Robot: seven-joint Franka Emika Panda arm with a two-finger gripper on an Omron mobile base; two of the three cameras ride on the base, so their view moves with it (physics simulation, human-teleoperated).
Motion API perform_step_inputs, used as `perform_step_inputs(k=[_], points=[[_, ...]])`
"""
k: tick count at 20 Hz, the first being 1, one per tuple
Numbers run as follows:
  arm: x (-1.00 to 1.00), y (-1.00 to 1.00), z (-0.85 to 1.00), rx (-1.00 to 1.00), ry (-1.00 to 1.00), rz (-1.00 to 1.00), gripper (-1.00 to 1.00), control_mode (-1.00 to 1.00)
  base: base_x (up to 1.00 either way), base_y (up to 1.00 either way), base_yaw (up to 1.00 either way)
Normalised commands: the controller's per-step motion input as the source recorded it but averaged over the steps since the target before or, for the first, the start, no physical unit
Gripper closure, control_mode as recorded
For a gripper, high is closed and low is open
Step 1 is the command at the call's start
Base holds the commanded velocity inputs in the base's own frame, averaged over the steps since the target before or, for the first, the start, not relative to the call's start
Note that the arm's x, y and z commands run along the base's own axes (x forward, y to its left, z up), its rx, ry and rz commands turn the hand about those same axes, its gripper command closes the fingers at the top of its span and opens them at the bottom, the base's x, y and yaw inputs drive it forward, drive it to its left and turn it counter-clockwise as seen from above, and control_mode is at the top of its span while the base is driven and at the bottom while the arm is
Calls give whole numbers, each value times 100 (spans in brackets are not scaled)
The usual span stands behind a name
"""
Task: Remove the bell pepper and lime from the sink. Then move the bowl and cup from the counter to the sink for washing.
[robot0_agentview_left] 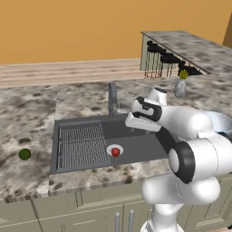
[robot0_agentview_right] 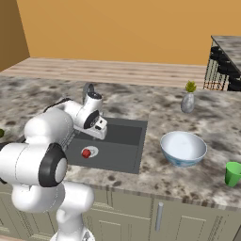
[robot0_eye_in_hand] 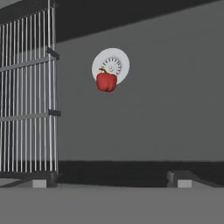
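The red bell pepper sits on the white drain of the dark sink. Left of the sink, the dark green lime lies on the speckled counter. My gripper hangs open and empty over the front of the basin, above and short of the pepper. On the counter right of the sink stands the pale blue bowl, with the small green cup further right.
A ribbed wire rack fills the sink's left half. The dark faucet rises behind the basin. A grey vase with a plant stands at the back. A raised bar with stools lies beyond.
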Motion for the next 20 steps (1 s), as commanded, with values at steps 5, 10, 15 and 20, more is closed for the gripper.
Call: perform_step_inputs(k=[5, 10, 15, 20], points=[[10, 0, -20, 2, -1, 2, -100, -100, 0, 0, 0], [14, 0, -17, 0, 0, 1, -100, -100, 0, 0, 0], [14, 1, -14, 2, 0, 0, -100, -100, 0, 0, 0], [11, 4, -15, 5, -4, 0, -100, -100, 0, 0, 0]])
